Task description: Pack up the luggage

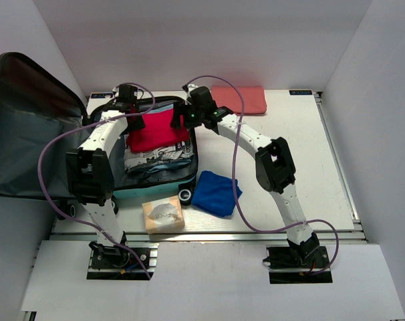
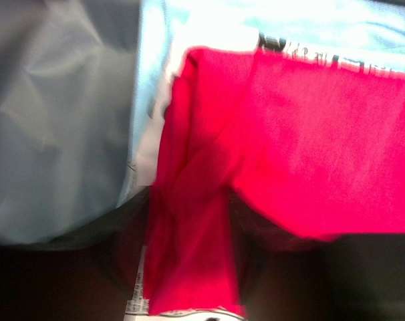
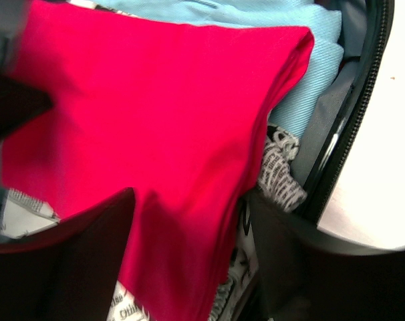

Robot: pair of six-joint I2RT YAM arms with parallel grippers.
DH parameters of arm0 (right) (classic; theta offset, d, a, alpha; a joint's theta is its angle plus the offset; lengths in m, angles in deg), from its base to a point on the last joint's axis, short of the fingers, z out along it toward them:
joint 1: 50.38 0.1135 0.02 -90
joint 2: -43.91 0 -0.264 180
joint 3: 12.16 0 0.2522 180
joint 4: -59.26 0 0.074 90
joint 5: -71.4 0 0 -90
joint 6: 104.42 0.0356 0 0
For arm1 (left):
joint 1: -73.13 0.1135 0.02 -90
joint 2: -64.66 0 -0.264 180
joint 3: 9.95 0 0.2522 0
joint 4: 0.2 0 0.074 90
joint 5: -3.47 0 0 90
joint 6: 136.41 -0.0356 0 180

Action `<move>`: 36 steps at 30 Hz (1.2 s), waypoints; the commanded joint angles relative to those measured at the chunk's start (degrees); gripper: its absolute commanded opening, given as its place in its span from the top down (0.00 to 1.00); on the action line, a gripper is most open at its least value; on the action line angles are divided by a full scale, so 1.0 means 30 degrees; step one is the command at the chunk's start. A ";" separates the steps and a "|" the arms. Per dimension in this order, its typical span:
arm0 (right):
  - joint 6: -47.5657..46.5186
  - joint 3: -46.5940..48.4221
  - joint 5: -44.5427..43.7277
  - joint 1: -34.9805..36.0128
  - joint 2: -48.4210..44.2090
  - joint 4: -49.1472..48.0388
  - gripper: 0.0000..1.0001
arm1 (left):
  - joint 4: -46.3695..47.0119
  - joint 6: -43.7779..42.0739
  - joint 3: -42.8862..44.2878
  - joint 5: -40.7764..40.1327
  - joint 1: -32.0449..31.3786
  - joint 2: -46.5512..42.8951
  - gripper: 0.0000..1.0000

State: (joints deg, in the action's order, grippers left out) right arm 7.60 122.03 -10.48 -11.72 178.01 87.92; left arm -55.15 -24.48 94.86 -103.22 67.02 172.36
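In the left wrist view the left gripper (image 2: 189,274) shows as two dark blurred fingers (image 2: 115,267) low in the frame, with a fold of red cloth (image 2: 289,134) filling the gap between them; whether it pinches the fold or stands loose around it cannot be told. The right gripper (image 3: 189,267) is spread wide at the bottom of its view, its fingers (image 3: 75,247) lying over the same red cloth. Beneath the cloth lie a pale blue garment (image 3: 309,73) and a black-and-white printed fabric (image 3: 283,174). All three sit inside the luggage (image 1: 156,186), which lies open in the left centre of the top view, its dark-lined lid (image 1: 29,127) raised at the far left. On the tabletop (image 1: 289,134) a blue cloth (image 1: 216,192) lies just right of the luggage's wheel, a tan packet (image 1: 164,215) just below the luggage, and a salmon cloth (image 1: 246,100) near the upper edge
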 commanded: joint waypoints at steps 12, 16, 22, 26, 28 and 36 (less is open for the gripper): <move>-0.0047 -0.2902 -0.0331 -0.2306 -0.5560 -0.1332 0.11 | -0.1243 0.0481 0.2525 -0.0388 0.0073 -0.3582 0.02; -0.0191 -0.2615 -0.0538 -0.4702 -0.4480 -0.1012 0.11 | -0.0218 0.0365 0.1062 0.2917 0.0073 -0.5483 0.02; -0.1039 0.1277 -0.1066 -0.7287 0.0264 -0.0129 0.11 | 0.0604 -0.0423 -0.1283 0.5116 -0.0102 -0.7536 0.02; -0.2183 0.2572 -0.1942 -0.8953 0.2929 -0.2819 0.11 | 0.0897 -0.1245 -0.2602 0.7749 -0.0102 -0.8593 0.02; -0.2883 0.2633 -0.2557 -0.9338 0.3606 -0.5366 0.11 | 0.1159 -0.1625 -0.3215 0.8489 -0.0102 -0.9206 0.02; -0.1775 0.2244 -0.1009 -0.9751 0.5081 -0.4994 0.11 | 0.3739 -0.1393 -0.4364 1.1275 -0.0102 -0.8861 0.02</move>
State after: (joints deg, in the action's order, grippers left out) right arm 1.63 133.63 -15.18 -41.56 195.87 74.72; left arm -48.77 -27.97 81.13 -74.55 66.93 146.41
